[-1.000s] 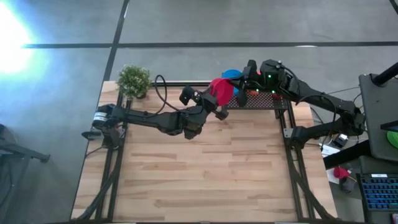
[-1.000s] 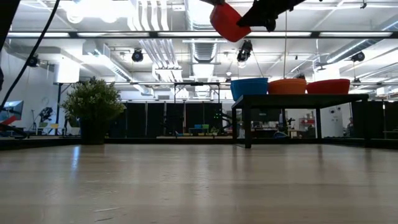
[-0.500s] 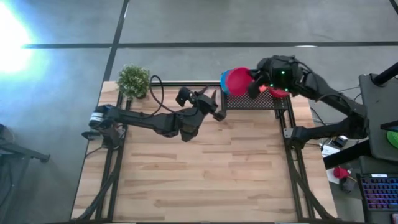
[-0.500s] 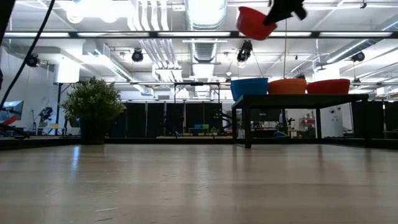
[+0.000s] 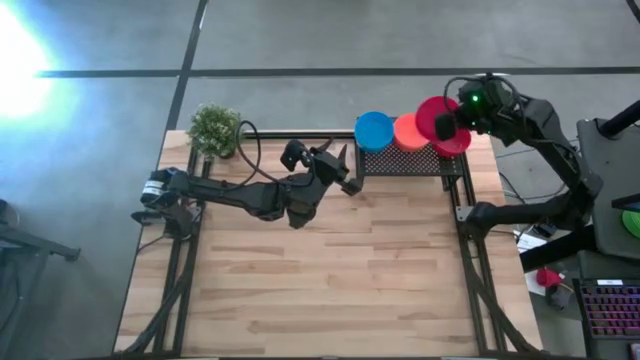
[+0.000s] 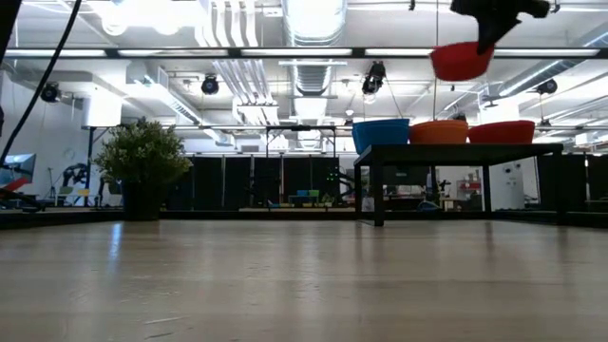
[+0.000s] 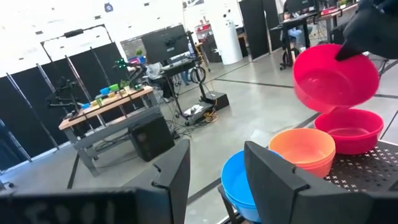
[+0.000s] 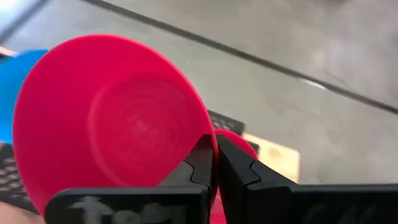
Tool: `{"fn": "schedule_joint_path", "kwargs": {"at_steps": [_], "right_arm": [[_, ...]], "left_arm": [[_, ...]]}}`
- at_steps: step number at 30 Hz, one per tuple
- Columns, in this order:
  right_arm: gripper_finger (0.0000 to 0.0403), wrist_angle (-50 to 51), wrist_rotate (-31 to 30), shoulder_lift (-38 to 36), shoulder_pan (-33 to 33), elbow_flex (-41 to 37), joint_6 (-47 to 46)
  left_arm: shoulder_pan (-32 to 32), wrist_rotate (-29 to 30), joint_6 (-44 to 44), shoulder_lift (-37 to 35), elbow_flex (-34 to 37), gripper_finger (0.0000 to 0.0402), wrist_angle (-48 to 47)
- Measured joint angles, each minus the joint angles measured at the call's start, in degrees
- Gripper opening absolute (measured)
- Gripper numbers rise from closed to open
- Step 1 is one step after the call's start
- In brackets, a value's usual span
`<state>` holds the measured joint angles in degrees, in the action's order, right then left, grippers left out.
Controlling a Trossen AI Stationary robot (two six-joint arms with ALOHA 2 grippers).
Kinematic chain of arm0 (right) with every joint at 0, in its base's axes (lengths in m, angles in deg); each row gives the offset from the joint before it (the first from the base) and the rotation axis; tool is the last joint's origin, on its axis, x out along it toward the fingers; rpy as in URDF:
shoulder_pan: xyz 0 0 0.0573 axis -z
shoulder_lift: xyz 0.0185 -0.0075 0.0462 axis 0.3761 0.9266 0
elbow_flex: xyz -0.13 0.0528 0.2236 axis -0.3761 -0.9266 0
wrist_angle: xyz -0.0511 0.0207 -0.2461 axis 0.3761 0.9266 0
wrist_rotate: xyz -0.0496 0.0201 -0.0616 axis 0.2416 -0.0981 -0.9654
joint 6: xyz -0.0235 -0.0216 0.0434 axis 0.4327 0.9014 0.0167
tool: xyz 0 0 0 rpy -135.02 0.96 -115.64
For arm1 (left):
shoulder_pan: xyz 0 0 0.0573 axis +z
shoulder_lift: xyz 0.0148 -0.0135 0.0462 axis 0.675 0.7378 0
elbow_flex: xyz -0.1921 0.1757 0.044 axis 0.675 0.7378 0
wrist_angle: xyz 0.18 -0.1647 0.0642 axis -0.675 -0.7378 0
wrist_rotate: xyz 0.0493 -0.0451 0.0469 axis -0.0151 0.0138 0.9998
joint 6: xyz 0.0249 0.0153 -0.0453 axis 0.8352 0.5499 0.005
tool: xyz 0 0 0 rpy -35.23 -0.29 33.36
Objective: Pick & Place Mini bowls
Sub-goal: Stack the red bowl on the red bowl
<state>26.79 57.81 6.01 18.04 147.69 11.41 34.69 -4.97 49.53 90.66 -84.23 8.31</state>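
Red bowl (image 5: 435, 118) hangs in the air above the red stack (image 6: 501, 132) on the black rack (image 5: 412, 161), pinched by the right gripper (image 8: 214, 163). Left gripper (image 7: 214, 171) waits near the rack, fingers apart and holding nothing.

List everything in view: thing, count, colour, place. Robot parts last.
Held bowl: one, red, in the air above the red stack, pinched by its rim.
Blue stack: bowls, blue, left end of the raised rack; number in the stack cannot be told.
Orange stack: bowls, orange, middle of the rack.
Red stack: bowls, red, right end of the rack.
Rack: one, black mesh, far edge of the table.
Potted plant: one, green, far left corner.
Table: one, light wood.
Left pincer: open, empty, beside the rack.
Right pincer: shut on the held bowl.
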Motion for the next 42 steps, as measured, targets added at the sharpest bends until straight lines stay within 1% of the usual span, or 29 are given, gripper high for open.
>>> {"fn": "schedule_joint_path", "kwargs": {"at_steps": [9,15,18,22,25,28,34,42], "right_arm": [[0.0008,5.09,-0.37,0.07,9.33,-1.68,0.06],[0.0008,4.92,-1.74,0.07,12.31,-3.14,0.11],[0.0008,4.56,-3.37,0.07,12.79,-5.46,-0.82],[0.0008,1.28,-5.86,0.07,12.83,-9.36,-0.55],[0.0008,-1.15,-5.75,0.0,12.82,-11.18,-0.76],[0.0008,-1.31,-7.1,0.02,12.82,-12.68,-0.55],[0.0008,-1.42,-7.06,-0.01,13.23,-15.5,-0.54],[0.0008,-1.97,-6.01,0.0,13.67,-16.94,-0.41]], "left_arm": [[0.0,-0.07,0.02,0.0,0.0,0.0146,0.01],[0.0,-0.09,0.05,0.0,0.0,0.0146,0.0],[0.0,-0.11,0.04,0.0,0.02,0.0146,0.0],[0.0,-0.21,0.05,-0.01,0.02,0.0146,0.0],[0.0,-0.31,0.06,0.0,0.02,0.0146,0.0],[0.0,-0.33,0.05,0.0,0.02,0.0146,0.0],[0.0,-0.37,0.05,0.0,0.02,0.0146,-0.15],[0.0,-0.39,0.05,0.0,0.02,0.0146,-0.17]]}}
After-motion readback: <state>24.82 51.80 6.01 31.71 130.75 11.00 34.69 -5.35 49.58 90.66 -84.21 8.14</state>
